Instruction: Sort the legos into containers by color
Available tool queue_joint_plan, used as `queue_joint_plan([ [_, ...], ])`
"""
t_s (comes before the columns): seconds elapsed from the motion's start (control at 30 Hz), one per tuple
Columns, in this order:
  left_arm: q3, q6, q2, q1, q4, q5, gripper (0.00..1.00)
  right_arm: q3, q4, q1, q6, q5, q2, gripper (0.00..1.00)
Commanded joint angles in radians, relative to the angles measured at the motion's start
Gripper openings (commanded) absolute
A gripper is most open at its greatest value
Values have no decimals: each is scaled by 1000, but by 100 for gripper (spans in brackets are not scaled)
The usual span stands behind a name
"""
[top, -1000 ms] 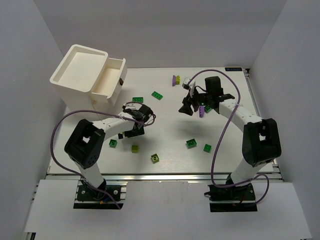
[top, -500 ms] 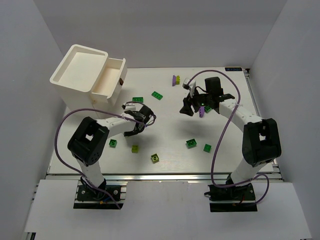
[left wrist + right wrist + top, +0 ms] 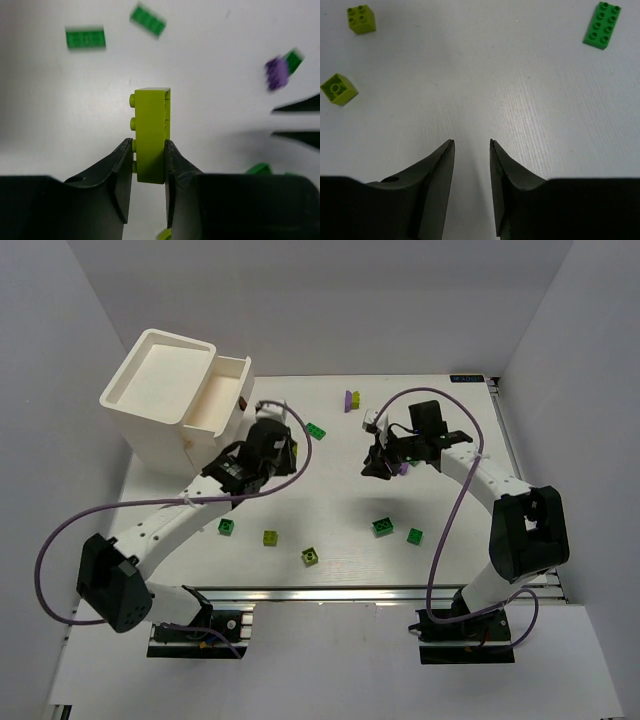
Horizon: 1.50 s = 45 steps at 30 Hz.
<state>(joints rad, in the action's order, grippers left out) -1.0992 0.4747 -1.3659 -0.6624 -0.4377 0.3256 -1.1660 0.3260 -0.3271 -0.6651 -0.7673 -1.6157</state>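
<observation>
My left gripper (image 3: 149,142) is shut on a yellow-green lego (image 3: 151,130), held upright above the table with its studs to the left. Seen from above, this gripper (image 3: 272,448) hovers just right of the white containers: the tall bin (image 3: 150,400) and the lower tray (image 3: 235,380). My right gripper (image 3: 471,142) is open, its jaws narrowly apart over bare table with nothing between them. In the top view it (image 3: 378,466) sits beside a purple lego (image 3: 402,468). Other legos lie loose: dark green (image 3: 316,430), dark green (image 3: 383,526), yellow-green (image 3: 311,556).
More bricks lie on the table: dark green (image 3: 228,527), yellow-green (image 3: 270,537), dark green (image 3: 415,535), a purple and yellow-green pair (image 3: 351,400) at the back. The right wrist view shows two yellow-green bricks (image 3: 361,19), (image 3: 338,89) and a flat green one (image 3: 602,25).
The left gripper closed on the yellow-green lego, then lifted and swung back toward the containers. The right gripper's jaws narrowed, and it shifted slightly.
</observation>
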Motion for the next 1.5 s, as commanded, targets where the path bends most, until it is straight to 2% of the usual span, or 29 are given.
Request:
queue_joint_plan([
  [0.0,-164,-122,44,30,-8,56,0,15,36,-27,-54,-50,37,40],
  [0.1,-302,-159,-7,75,-71,150,0,17,42,-49,-68,-62,34,33],
  [0.17,-355,-192,-68,122,-85,202,0,19,50,-76,-90,-63,37,33],
  [0.27,-436,-214,-136,194,-88,222,0,19,59,-116,-111,-64,45,44],
  [0.47,-528,-244,-212,306,-98,245,0,28,41,-179,-103,-55,40,51],
  [0.73,-561,-257,-256,371,-113,219,0,31,13,-227,-82,-33,23,58],
  [0.8,-561,-255,-259,382,-119,214,9,31,13,-237,-82,-38,17,62],
  [0.83,-559,-255,-259,394,-124,213,18,31,10,-240,-88,-40,13,67],
  [0.87,-554,-255,-262,394,-128,213,30,26,7,-256,-93,-44,8,73],
  [0.9,-548,-251,-262,394,-137,214,53,23,4,-260,-97,-56,4,76],
  [0.93,-544,-248,-256,406,-137,210,62,20,-1,-271,-103,-62,-9,80],
  [1.0,-533,-246,-243,406,-134,207,75,19,-30,-300,-136,-87,-21,84],
  [1.1,-566,-243,-228,417,-151,181,78,20,-82,-349,-186,-105,-58,88],
  [1.2,-637,-237,-213,417,-197,144,78,22,-116,-398,-263,-144,-91,89],
  [1.27,-651,-213,-168,417,-213,83,69,37,-165,-420,-310,-176,-105,89],
  [1.3,-650,-202,-144,417,-211,57,61,49,-192,-429,-342,-179,-111,89],
  [1.33,-619,-167,-116,417,-210,14,40,51,-229,-447,-355,-178,-136,89],
  [1.37,-590,-151,-48,417,-199,-6,31,46,-241,-467,-364,-165,-150,89],
  [1.43,-497,-95,29,417,-196,-34,23,29,-298,-504,-349,-139,-197,89],
  [1.47,-466,-78,103,417,-196,-39,24,28,-314,-513,-329,-112,-210,89],
])
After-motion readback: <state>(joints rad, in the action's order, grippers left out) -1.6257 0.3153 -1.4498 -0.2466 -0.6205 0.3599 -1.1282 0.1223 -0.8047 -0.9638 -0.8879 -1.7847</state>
